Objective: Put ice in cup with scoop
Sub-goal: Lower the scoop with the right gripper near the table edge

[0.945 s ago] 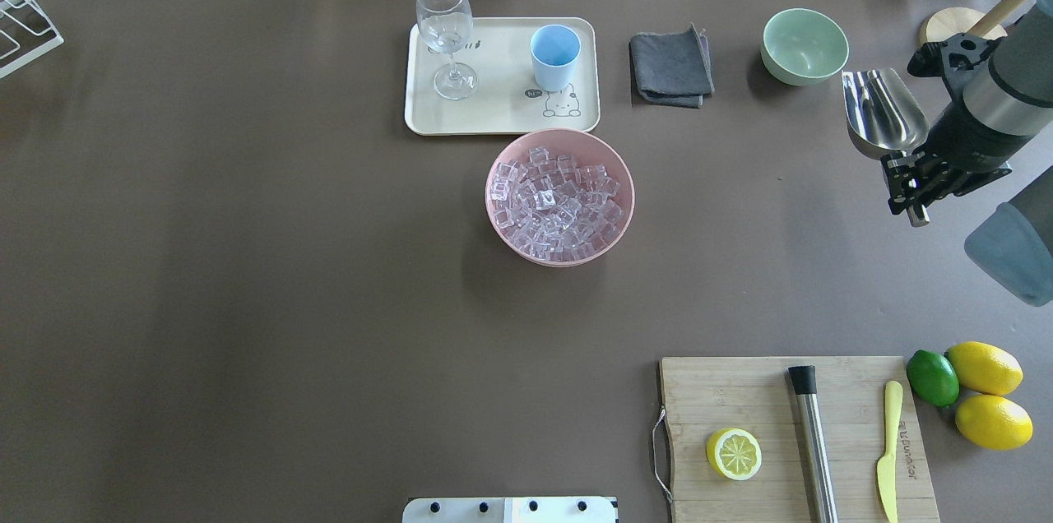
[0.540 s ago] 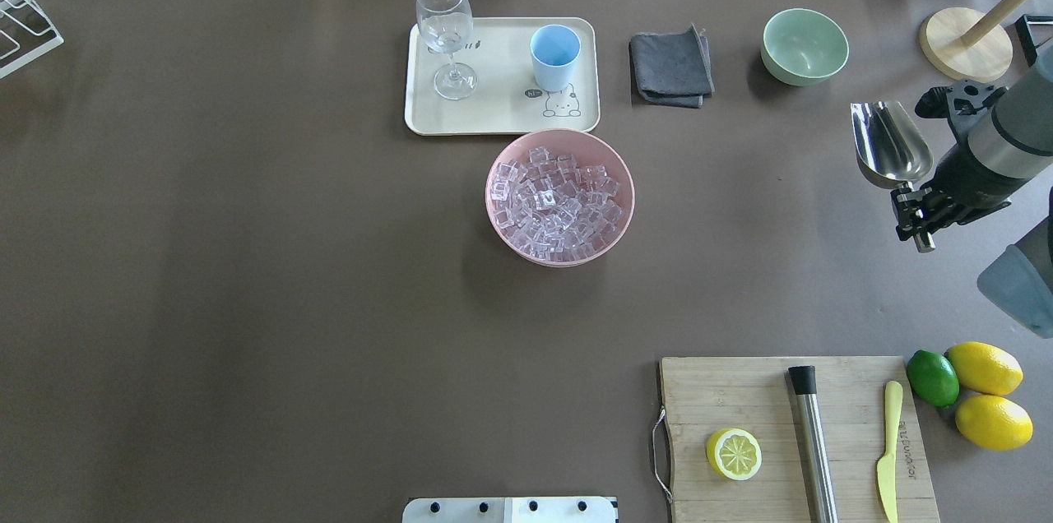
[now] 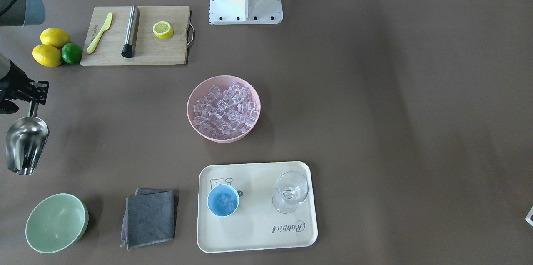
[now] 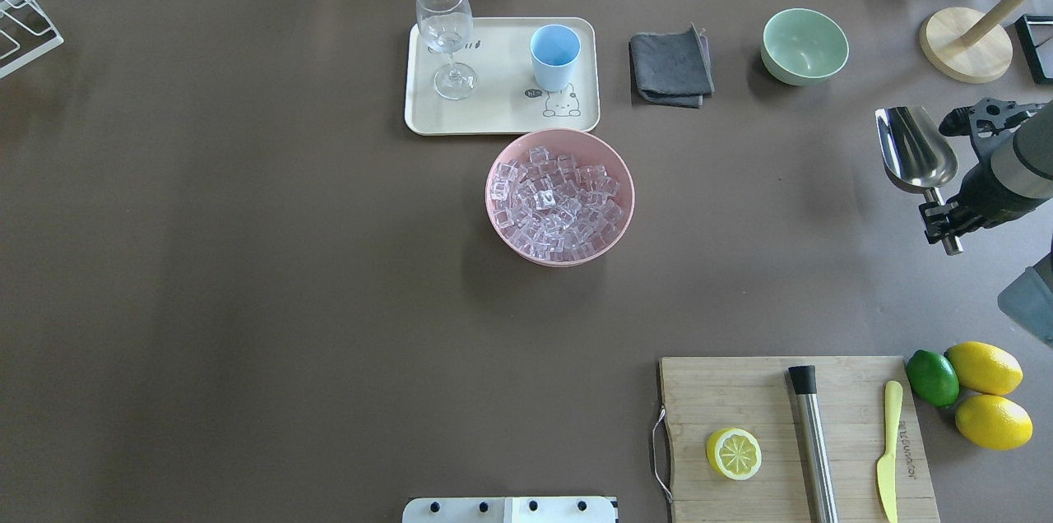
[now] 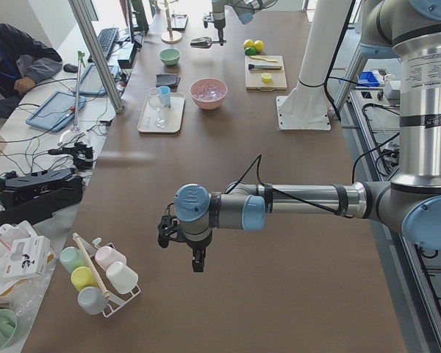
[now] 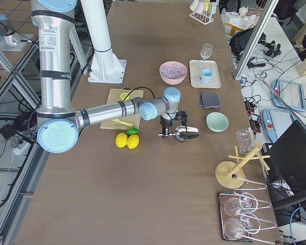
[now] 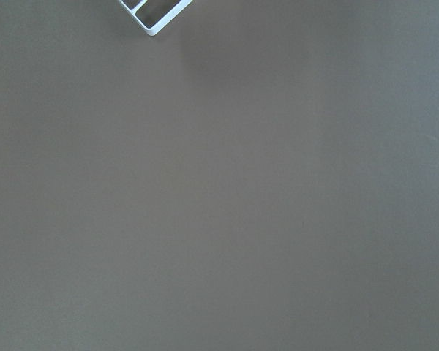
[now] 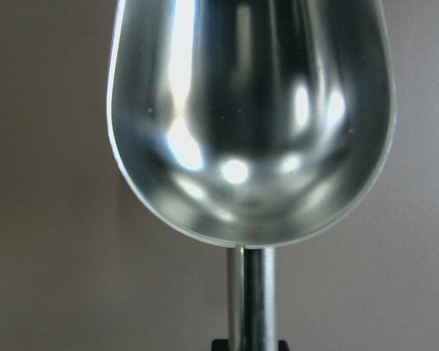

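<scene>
Matte brown table point(image 4: 247, 276), cluttered desks point(image 5: 51, 121) alongside. Right pincer point(image 4: 946, 223) clamps the empty scoop point(image 4: 915, 149) near the table's right edge; left pincer point(image 5: 195, 256), empty, can't tell if open or shut.

I'm steering a robotics lab rig: a robot arm point(image 5: 301, 200) on a white pedestal point(image 5: 317, 66), aluminium framing point(image 5: 97, 55), a power strip point(image 5: 37, 184) (an operator point(image 5: 15, 55) sits alongside) by the tabletop point(image 4: 247, 260).

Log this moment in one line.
right gripper: shut on shiny silver metal scoop, empty | small light-blue cup: few clear ice cubes inside | left gripper: empty, open or shut unclear
</scene>
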